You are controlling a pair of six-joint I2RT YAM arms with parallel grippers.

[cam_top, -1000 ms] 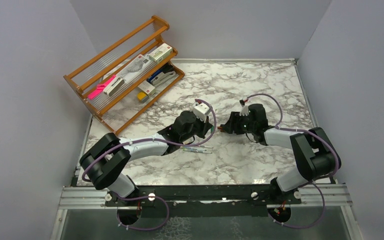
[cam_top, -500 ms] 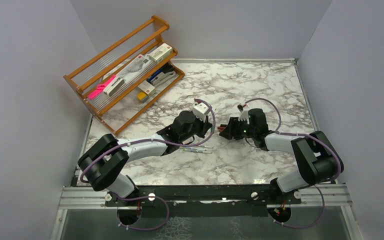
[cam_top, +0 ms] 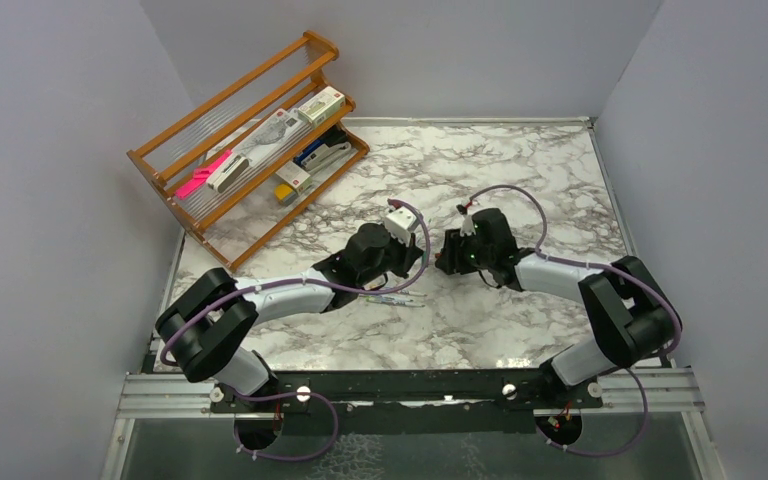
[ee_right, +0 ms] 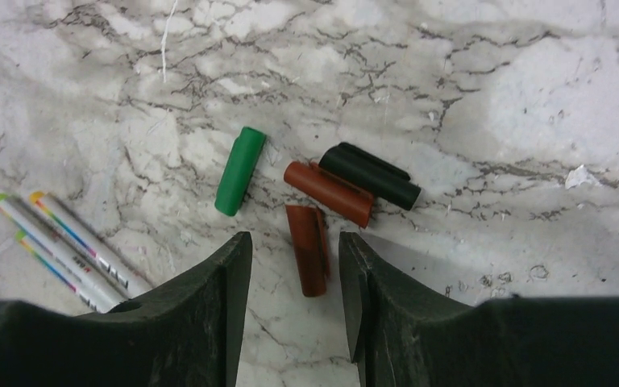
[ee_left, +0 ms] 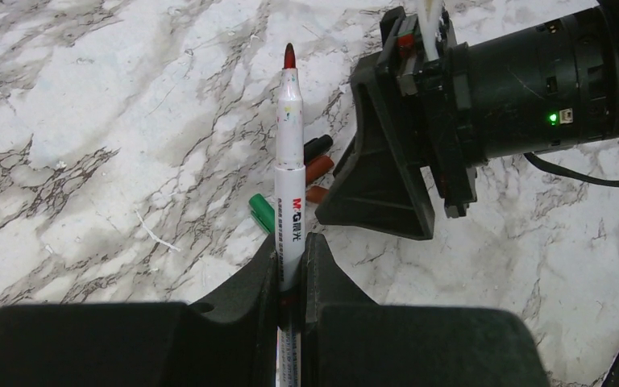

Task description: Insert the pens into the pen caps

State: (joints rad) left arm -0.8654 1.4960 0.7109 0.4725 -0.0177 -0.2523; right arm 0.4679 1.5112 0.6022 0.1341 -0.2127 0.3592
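1. Left gripper [ee_left: 292, 250] jaws are clamped tight on a pen [ee_left: 290, 161], low on its barrel. Its red tip points ahead, above the table [ee_left: 89, 121].
2. Right gripper [ee_right: 295, 242] jaws stand partly apart, straddling a brown cap [ee_right: 306, 258] that lies flat on the marble. There is a gap on each side and nothing is held yet.
3. Just beyond it a second brown cap [ee_right: 328, 193] touches a black cap [ee_right: 369, 176]. A green cap [ee_right: 239, 171] lies to the left, and spare pens [ee_right: 64, 246] lie further left.
4. The step in hand looks like picking up the straddled cap. Centre it between the fingers before closing, so neither tip nudges it into its neighbour.
5. Grip so the open end stays clear. I cannot tell which end that is.
6. A round cap may roll or pivot as the jaws meet, so close slowly, then lift and aim its mouth at the red tip.
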